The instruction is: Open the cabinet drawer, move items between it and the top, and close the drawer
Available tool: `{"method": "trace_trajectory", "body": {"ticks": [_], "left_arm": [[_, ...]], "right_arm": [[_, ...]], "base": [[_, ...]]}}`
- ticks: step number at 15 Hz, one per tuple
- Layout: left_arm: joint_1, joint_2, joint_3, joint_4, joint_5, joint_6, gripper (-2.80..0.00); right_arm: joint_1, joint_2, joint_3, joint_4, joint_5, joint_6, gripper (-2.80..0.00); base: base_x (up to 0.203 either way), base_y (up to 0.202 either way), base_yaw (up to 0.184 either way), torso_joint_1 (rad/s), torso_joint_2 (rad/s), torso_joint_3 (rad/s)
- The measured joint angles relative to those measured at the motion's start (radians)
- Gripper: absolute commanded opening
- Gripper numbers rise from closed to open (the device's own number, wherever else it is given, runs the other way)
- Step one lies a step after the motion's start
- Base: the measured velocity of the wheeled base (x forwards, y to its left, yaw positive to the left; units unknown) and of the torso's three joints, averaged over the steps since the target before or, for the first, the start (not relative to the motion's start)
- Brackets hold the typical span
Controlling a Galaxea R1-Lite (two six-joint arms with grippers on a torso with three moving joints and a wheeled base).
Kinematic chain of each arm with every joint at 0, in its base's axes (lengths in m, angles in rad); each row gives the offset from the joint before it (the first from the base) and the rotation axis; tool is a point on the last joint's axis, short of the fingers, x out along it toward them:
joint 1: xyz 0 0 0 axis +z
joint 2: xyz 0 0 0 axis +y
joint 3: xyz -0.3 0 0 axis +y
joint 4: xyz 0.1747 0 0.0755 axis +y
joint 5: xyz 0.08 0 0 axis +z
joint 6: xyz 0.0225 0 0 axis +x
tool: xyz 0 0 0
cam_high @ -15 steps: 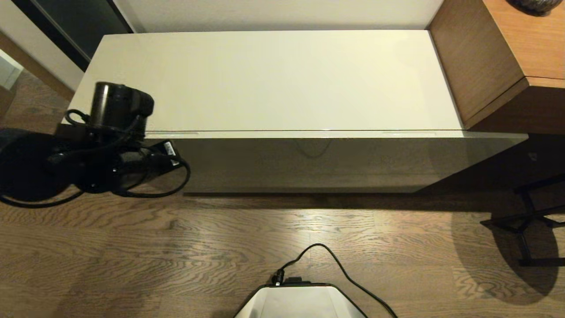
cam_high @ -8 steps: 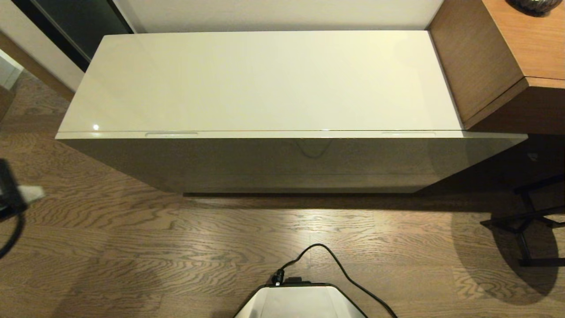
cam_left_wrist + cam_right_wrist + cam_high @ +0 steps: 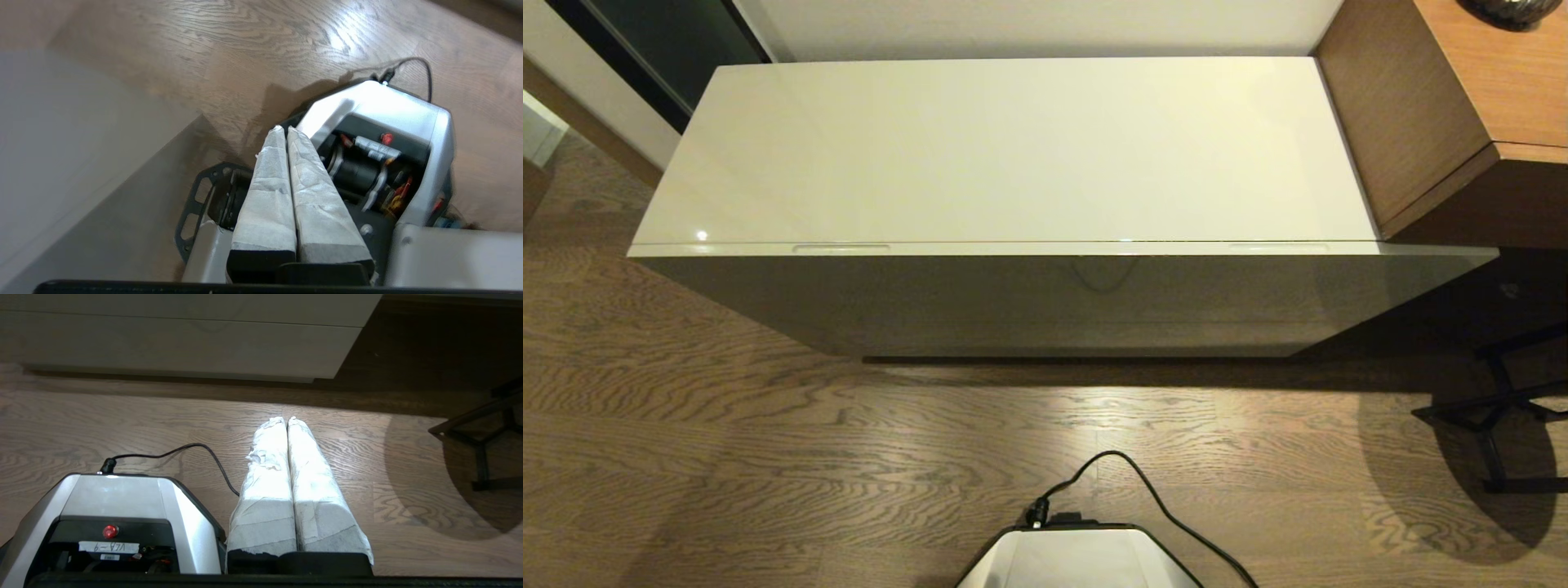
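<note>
The cabinet drawer (image 3: 1045, 290) is pushed in flush, with its two slim slots along the front edge under the glossy cream-white top (image 3: 1013, 147), which carries nothing. No tissue pack or slippers show in any view. Neither arm appears in the head view. My left gripper (image 3: 284, 130) is shut with nothing in it, held high beside the robot base (image 3: 380, 106) over the floor. My right gripper (image 3: 285, 419) is shut and empty too, pointing over the floor toward the drawer front (image 3: 175, 343).
A brown wooden desk (image 3: 1454, 106) butts against the cabinet's right end. A black metal stand (image 3: 1503, 400) sits on the floor at the right. The robot base (image 3: 1078, 555) with its black cable (image 3: 1168, 510) is at the near edge.
The left arm, which was at the cabinet's front left corner, has pulled back up and left and is now out of the head view. The cabinet is unchanged.
</note>
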Motion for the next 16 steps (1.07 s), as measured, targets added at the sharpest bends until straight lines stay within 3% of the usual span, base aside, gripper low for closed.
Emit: {"method": "trace_trajectory", "body": {"ticks": [4,7,9,11,13,16], "left_arm": [[-0.003,-0.150,0.124,-0.035,-0.002,0.042,-2.80],[-0.011,-0.272,0.231,-0.095,0.003,0.175,-2.80],[-0.014,-0.308,0.272,-0.229,-0.017,0.248,-2.80],[-0.014,-0.324,0.332,-0.358,-0.049,0.264,-2.80],[-0.014,-0.330,0.451,-0.502,-0.064,0.285,-2.80],[-0.014,-0.333,0.699,-0.796,-0.073,0.380,-2.80]], "right_arm": [[0.000,0.000,0.000,-0.004,0.002,-0.009,-2.80],[0.000,0.000,0.000,-0.004,0.002,-0.014,-2.80],[0.001,0.000,0.000,-0.004,0.002,-0.015,-2.80],[0.000,0.000,0.000,-0.004,0.002,-0.015,-2.80],[0.000,0.000,0.000,-0.004,0.001,-0.014,-2.80],[0.001,0.000,0.000,-0.002,0.001,-0.012,-2.80]], "base": [[0.000,0.000,0.000,0.000,0.00,0.000],[0.000,0.000,0.000,0.000,0.00,0.000],[0.000,0.000,0.000,0.000,0.00,0.000],[0.000,0.000,0.000,0.000,0.00,0.000],[0.000,0.000,0.000,0.000,0.00,0.000],[0.000,0.000,0.000,0.000,0.00,0.000]]}}
